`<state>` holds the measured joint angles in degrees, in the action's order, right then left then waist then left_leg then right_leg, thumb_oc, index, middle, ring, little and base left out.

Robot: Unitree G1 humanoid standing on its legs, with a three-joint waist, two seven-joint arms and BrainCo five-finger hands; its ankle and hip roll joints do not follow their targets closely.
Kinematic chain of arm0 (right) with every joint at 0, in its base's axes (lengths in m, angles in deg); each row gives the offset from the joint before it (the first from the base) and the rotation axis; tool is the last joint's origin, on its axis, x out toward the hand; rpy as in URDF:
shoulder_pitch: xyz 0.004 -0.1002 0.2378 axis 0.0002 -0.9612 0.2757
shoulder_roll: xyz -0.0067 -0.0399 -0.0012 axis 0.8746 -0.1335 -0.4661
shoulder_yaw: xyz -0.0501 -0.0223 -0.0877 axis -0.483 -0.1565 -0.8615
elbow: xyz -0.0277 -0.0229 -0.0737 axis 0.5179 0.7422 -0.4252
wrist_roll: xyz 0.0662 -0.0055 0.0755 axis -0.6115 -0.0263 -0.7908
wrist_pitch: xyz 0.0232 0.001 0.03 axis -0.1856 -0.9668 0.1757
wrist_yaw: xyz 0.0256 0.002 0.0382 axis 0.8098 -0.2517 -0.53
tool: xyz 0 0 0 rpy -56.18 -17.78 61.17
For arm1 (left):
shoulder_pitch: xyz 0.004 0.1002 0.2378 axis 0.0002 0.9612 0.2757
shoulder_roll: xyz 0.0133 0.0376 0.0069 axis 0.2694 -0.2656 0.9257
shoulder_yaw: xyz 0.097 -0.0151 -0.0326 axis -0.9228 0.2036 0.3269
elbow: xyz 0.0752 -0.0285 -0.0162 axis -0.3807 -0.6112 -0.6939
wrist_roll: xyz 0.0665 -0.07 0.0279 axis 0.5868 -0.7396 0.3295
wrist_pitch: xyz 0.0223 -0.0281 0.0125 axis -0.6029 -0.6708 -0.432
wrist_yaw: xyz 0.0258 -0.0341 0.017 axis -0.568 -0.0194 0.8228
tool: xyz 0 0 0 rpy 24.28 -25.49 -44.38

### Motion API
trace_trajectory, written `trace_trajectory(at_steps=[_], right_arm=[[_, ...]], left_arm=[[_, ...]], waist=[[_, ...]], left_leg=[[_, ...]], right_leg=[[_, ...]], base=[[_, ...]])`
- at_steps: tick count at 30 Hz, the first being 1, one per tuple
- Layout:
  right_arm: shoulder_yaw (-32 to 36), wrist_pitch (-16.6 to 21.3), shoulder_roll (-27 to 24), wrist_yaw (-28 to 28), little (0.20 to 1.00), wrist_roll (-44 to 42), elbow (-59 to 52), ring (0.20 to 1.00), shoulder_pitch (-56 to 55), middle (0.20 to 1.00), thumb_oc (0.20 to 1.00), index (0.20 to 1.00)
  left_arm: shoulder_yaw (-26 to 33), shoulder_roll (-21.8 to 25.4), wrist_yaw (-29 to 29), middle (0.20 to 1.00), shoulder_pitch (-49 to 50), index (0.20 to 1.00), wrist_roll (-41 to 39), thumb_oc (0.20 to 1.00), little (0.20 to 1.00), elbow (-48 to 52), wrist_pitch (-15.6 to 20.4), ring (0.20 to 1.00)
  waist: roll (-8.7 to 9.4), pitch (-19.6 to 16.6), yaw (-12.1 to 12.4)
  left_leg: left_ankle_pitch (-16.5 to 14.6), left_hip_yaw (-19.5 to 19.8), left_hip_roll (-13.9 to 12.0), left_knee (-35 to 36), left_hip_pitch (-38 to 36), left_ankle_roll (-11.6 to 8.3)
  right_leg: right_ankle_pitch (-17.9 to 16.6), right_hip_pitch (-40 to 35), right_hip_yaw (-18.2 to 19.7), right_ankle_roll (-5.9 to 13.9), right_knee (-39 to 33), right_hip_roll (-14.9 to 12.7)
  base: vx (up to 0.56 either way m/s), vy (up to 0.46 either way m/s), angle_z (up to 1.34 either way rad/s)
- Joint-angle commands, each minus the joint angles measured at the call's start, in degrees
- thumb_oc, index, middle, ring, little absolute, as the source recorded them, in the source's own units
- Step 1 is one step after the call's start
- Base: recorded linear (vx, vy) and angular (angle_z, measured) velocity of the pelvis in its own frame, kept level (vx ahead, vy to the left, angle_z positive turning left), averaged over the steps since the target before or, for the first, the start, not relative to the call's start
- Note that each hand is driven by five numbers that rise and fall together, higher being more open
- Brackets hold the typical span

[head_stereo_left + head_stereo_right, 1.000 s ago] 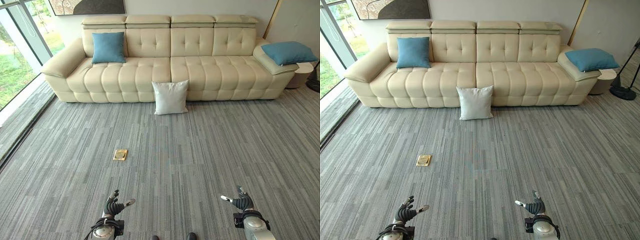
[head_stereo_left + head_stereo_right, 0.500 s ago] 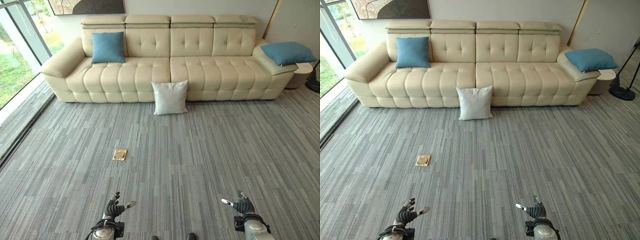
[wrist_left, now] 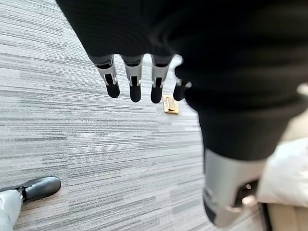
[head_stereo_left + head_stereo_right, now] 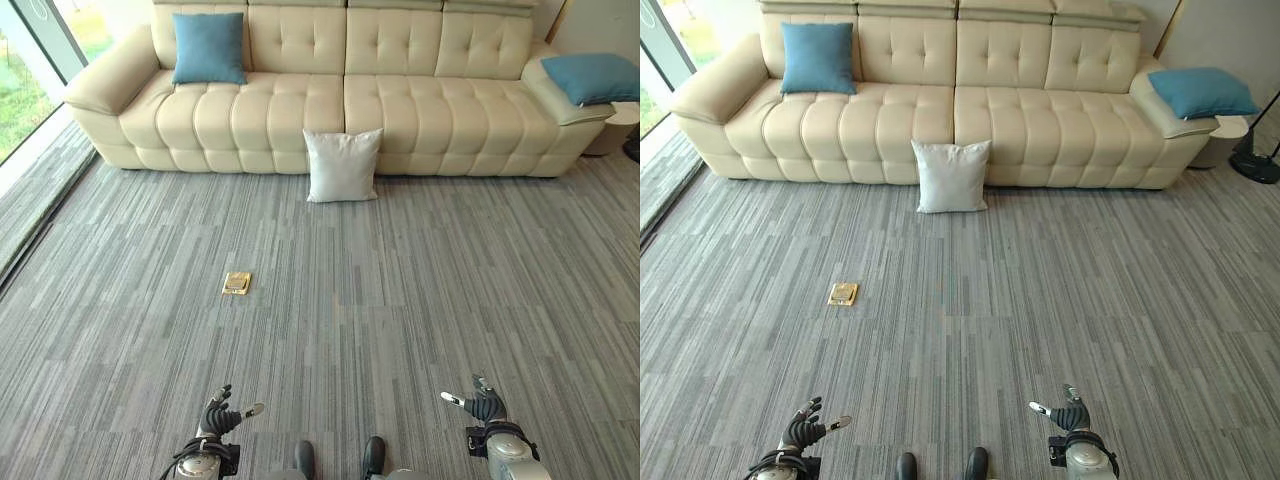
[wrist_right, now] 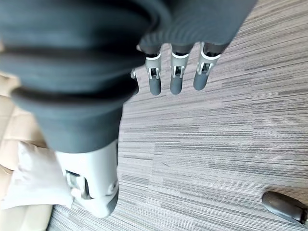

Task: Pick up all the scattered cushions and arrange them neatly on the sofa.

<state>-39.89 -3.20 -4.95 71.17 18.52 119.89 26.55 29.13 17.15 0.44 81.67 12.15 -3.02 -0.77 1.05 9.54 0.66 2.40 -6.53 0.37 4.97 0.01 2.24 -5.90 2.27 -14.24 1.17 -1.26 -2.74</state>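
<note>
On the carpet (image 4: 420,290) against the sofa (image 4: 340,100) front, white cushion (image 4: 342,165) upright, blue cushion (image 4: 208,47) on the left seat, another blue cushion (image 4: 594,77) on the right armrest, left hand (image 4: 220,420) and right hand (image 4: 480,405) low, fingers relaxed, empty.

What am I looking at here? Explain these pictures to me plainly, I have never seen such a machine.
A two-legged robot stands on grey carpet, facing a cream sofa. Two pictures come from cameras in its head; two sit on its wrists, looking along its fingers. Its left hand and right hand hang low, open, holding nothing. A white cushion stands on the carpet, leaning against the sofa front. One blue cushion stands on the seat at the left end; another blue cushion lies on the right armrest. A small brass plate sits in the carpet.
</note>
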Motion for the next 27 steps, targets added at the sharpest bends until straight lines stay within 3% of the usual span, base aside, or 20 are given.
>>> trace_trajectory(at_steps=[1,2,3,5,6,7,8,9,13,14,17,18,20,21,23,24,25,26,27], right_arm=[[-0.5,0.9,-1.7,1.2,1.0,1.0,-2.2,1.0,2.3,1.0,1.0,1.0],[-0.5,0.8,-1.7,1.1,1.0,0.7,-1.9,1.0,2.5,1.0,1.0,1.0],[-0.5,0.8,-1.7,1.1,1.0,0.7,-1.9,1.0,2.5,1.0,1.0,1.0],[-0.2,1.0,-2.5,1.5,1.0,-0.2,-1.5,1.0,3.4,1.0,1.0,1.0],[0.1,0.9,-2.8,1.5,1.0,-0.4,-1.2,1.0,3.6,1.0,1.0,1.0],[0.2,0.9,-2.8,1.5,1.0,-0.4,-1.2,1.0,3.6,1.0,1.0,1.0],[0.6,0.5,-3.0,1.7,1.0,-0.1,-0.8,1.0,3.1,1.0,1.0,1.0],[0.9,0.6,-3.0,1.8,1.0,-0.4,-0.3,1.0,2.7,1.0,1.0,1.0],[1.3,0.8,-3.2,2.0,1.0,-0.8,0.8,1.0,2.3,1.0,1.0,1.0],[2.0,1.4,-3.6,2.0,1.0,-1.8,0.9,1.0,2.2,1.0,1.0,1.0],[2.2,1.8,-4.1,1.9,1.0,-2.5,1.1,1.0,2.4,1.0,1.0,1.0],[2.2,1.8,-4.1,1.9,1.0,-2.5,1.1,1.0,2.4,1.0,1.0,1.0],[2.2,2.1,-4.6,2.1,1.0,-2.8,1.3,1.0,2.8,1.0,1.0,1.0],[2.3,1.9,-4.7,2.0,1.0,-2.9,1.1,1.0,2.9,1.0,1.0,1.0],[2.2,2.1,-5.0,1.8,1.0,-3.2,1.7,1.0,3.3,1.0,1.0,1.0],[1.9,1.9,-5.3,1.6,1.0,-2.7,1.8,1.0,3.4,1.0,1.0,1.0],[1.9,1.9,-5.3,1.6,1.0,-2.7,1.8,1.0,3.4,1.0,1.0,1.0],[1.7,1.8,-5.4,1.5,1.0,-2.5,1.8,1.0,3.4,1.0,1.0,1.0],[1.3,1.6,-5.6,1.4,1.0,-2.1,1.9,1.0,3.4,1.0,1.0,1.0]], left_arm=[[1.5,3.3,1.6,1.0,-2.4,1.0,-0.7,1.0,1.0,2.3,1.8,1.0],[1.7,3.7,2.0,1.0,-3.1,1.0,-0.8,1.0,1.0,2.4,1.8,1.0],[1.7,3.7,2.0,1.0,-3.1,1.0,-0.8,1.0,1.0,2.4,1.8,1.0],[1.8,4.0,2.3,1.0,-3.8,1.0,-1.3,1.0,1.0,2.9,1.8,1.0],[2.0,3.9,2.3,1.0,-3.8,1.0,-1.4,1.0,1.0,2.5,1.6,1.0],[2.0,3.9,2.3,1.0,-3.9,1.0,-1.4,1.0,1.0,2.5,1.7,1.0],[1.6,3.6,2.0,1.0,-4.3,1.0,-1.4,1.0,1.0,1.6,1.5,1.0],[1.3,3.5,1.8,1.0,-4.3,1.0,-1.1,1.0,1.0,1.2,1.6,1.0],[0.9,2.5,1.5,1.0,-3.9,1.0,-1.4,1.0,1.0,0.2,1.5,1.0],[0.6,2.0,1.1,1.0,-3.6,1.0,-2.0,1.0,1.0,0.0,1.5,1.0],[0.1,1.8,0.6,1.0,-3.6,1.0,-2.2,1.0,1.0,0.2,1.3,1.0],[0.1,1.8,0.6,1.0,-3.5,1.0,-2.2,1.0,1.0,0.2,1.3,1.0],[-0.4,1.7,0.4,1.0,-4.1,1.0,-2.6,1.0,1.0,0.1,1.5,1.0],[-0.3,1.7,0.3,1.0,-4.2,1.0,-2.8,1.0,1.0,-0.1,1.4,1.0],[-0.2,1.8,0.4,1.0,-4.0,1.0,-2.9,1.0,1.0,-0.5,1.4,1.0],[0.0,1.9,0.3,1.0,-3.3,1.0,-2.6,1.0,1.0,-0.1,1.0,1.0],[0.0,1.9,0.3,1.0,-3.3,1.0,-2.6,1.0,1.0,-0.1,1.0,1.0],[0.0,2.0,0.3,1.0,-3.0,1.0,-2.5,1.0,1.0,0.2,0.9,1.0],[-0.1,2.1,0.2,1.0,-2.5,1.0,-2.2,1.0,1.0,0.8,0.6,1.0]], waist=[[0.08,3.0,0.4],[-0.38,3.9,-0.1],[-0.4,3.8,-0.1],[-0.47,4.8,-0.6],[-0.5,4.8,-0.8],[-0.47,4.9,-0.9],[-0.44,4.5,-2.2],[-0.48,4.1,-2.5],[-1.33,2.5,-3.1],[-1.97,1.9,-3.6],[-1.83,2.6,-3.5],[-1.84,2.6,-3.5],[-1.18,3.8,-2.8],[-0.87,4.0,-2.5],[0.28,4.0,-1.6],[0.98,3.8,-0.6],[0.98,3.8,-0.6],[1.03,3.7,-0.1],[0.77,3.5,0.6]], left_leg=[[-5.2,-0.2,-0.5,0.0,-3.2,-1.13],[-5.7,-0.1,-0.9,0.0,-4.4,-0.99],[-5.6,-0.2,-1.0,0.0,-4.2,-1.0],[-6.6,-0.2,-0.6,0.0,-5.7,-1.26],[-8.2,0.3,-0.5,0.0,-7.1,-1.63],[-7.4,0.1,-0.5,0.0,-6.6,-1.6],[-9.5,1.1,-0.4,0.0,-8.6,-2.26],[-10.3,1.6,-0.4,0.0,-9.3,-2.4],[-11.4,1.3,-1.3,0.0,-10.8,-2.81],[-11.7,0.9,-2.5,-3.6,-9.9,-3.81],[-8.7,0.4,-3.0,-17.4,-4.4,-5.91],[-8.7,0.4,-3.0,-17.4,-4.3,-5.91],[-5.1,0.8,-3.5,-26.0,0.5,-6.5],[-4.9,0.3,-3.8,-27.9,2.5,-6.22],[-6.5,-0.2,-3.5,-27.7,7.0,-5.01],[-8.3,0.0,-2.9,-22.8,8.9,-3.98],[-8.3,0.0,-2.9,-22.8,8.9,-3.98],[-7.2,0.6,-2.9,-20.7,10.7,-4.1],[-3.9,1.4,-3.4,-15.6,11.7,-4.71]], right_leg=[[5.8,5.3,2.0,8.2,19.1,-8.7],[5.5,9.7,3.0,7.82,24.7,-7.2],[5.3,9.9,3.0,7.77,24.6,-7.1],[5.8,13.7,1.2,6.72,20.4,-5.3],[6.5,14.1,0.2,7.15,18.2,-4.9],[5.4,14.1,-0.5,6.57,17.4,-4.9],[4.6,14.3,-3.0,7.02,11.4,-4.7],[4.8,12.9,-2.8,6.99,9.3,-4.5],[5.6,11.7,-3.0,5.51,9.8,-3.5],[7.0,10.2,-3.0,4.4,9.4,-2.8],[8.4,6.7,-2.0,2.51,7.7,-1.6],[8.4,6.7,-2.0,2.51,7.7,-1.6],[9.4,4.1,-1.6,1.14,6.4,-1.3],[9.9,3.1,-1.5,0.87,6.0,-1.3],[10.6,0.9,-0.8,1.01,4.4,-1.8],[11.4,-1.1,0.1,1.61,3.4,-1.9],[11.4,-1.1,0.1,1.61,3.4,-1.9],[11.7,-2.2,0.6,1.82,2.6,-1.7],[12.3,-3.8,1.1,2.08,1.6,-1.2]], base=[[0.11,0.153,-0.02],[0.11,0.152,-0.05],[0.16,0.064,-0.09],[0.21,-0.028,-0.04],[0.15,-0.06,-0.03],[0.39,-0.163,0.05],[0.35,-0.178,0.22],[0.4,-0.168,0.3],[0.3,-0.135,0.38],[0.35,-0.18,0.32],[0.24,-0.153,0.41],[0.11,-0.092,0.03],[0.17,-0.121,-0.14],[0.22,-0.101,-0.19],[0.33,-0.036,-0.1],[0.33,0.013,-0.03],[0.34,0.049,-0.07],[0.25,0.058,-0.28],[0.37,0.092,-0.39]])
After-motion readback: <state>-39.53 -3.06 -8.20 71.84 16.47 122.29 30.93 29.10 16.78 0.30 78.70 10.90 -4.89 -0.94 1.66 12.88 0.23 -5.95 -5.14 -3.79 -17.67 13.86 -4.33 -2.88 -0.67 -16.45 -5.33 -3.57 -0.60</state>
